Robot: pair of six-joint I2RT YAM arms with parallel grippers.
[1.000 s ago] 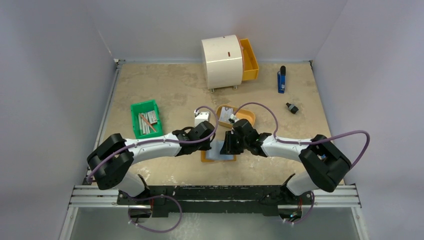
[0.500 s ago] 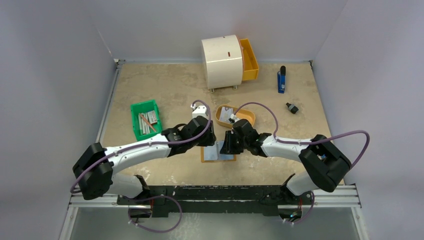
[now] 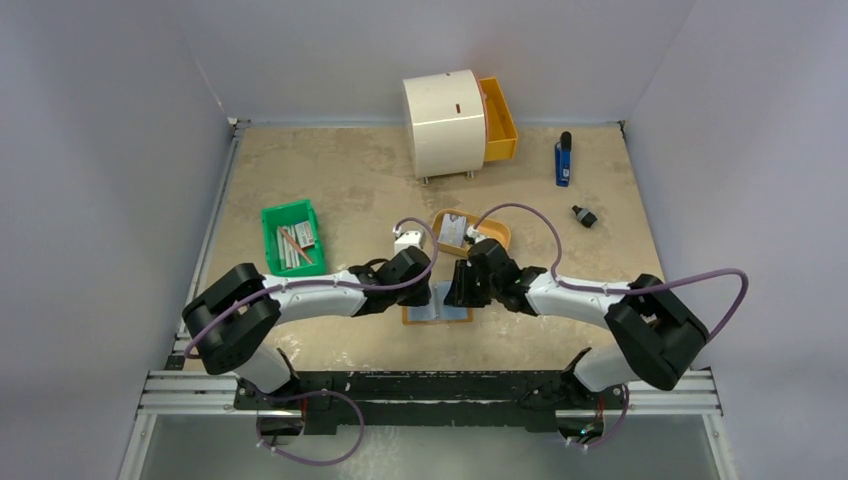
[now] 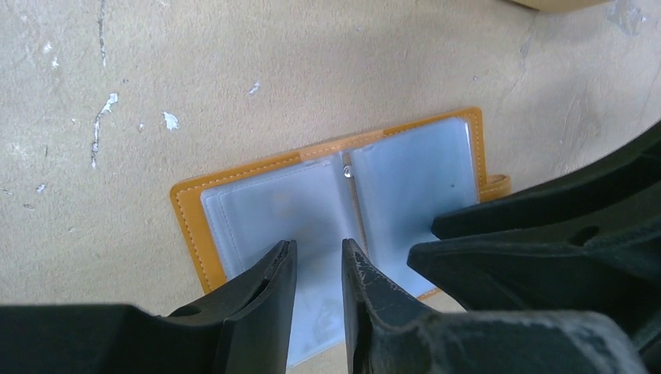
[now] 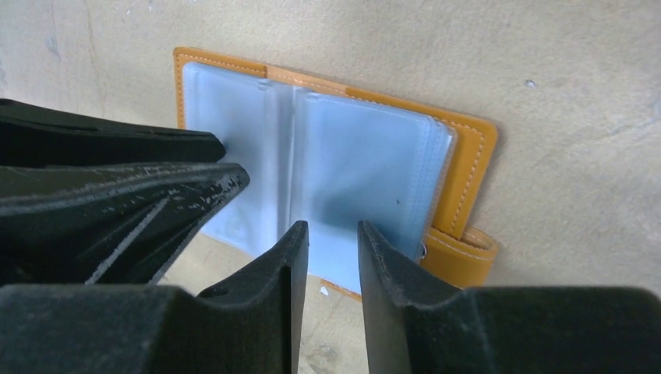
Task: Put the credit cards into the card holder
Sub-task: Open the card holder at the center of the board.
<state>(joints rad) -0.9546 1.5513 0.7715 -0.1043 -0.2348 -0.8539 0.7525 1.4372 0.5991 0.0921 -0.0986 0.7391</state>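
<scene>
The card holder (image 3: 437,311) lies open on the table, tan-orange with clear sleeves; it also shows in the left wrist view (image 4: 234,183) and the right wrist view (image 5: 468,164). Its pale blue sleeves lie within the border. My left gripper (image 4: 318,255) hovers narrowly open over the left page, nothing between the fingers. My right gripper (image 5: 333,234) hovers narrowly open over the right page, empty. In the top view the left gripper (image 3: 430,292) and the right gripper (image 3: 455,293) almost meet. White credit cards (image 3: 452,232) lie in an orange tray (image 3: 494,234).
A green bin (image 3: 292,237) with grey bars stands to the left. A white cylinder (image 3: 444,122) with an orange drawer (image 3: 498,118) stands at the back. A blue object (image 3: 563,160) and a small black object (image 3: 584,215) lie at the right.
My left arm drew back and up from the holder half a second ago, then came back down over it. My right arm has barely moved.
</scene>
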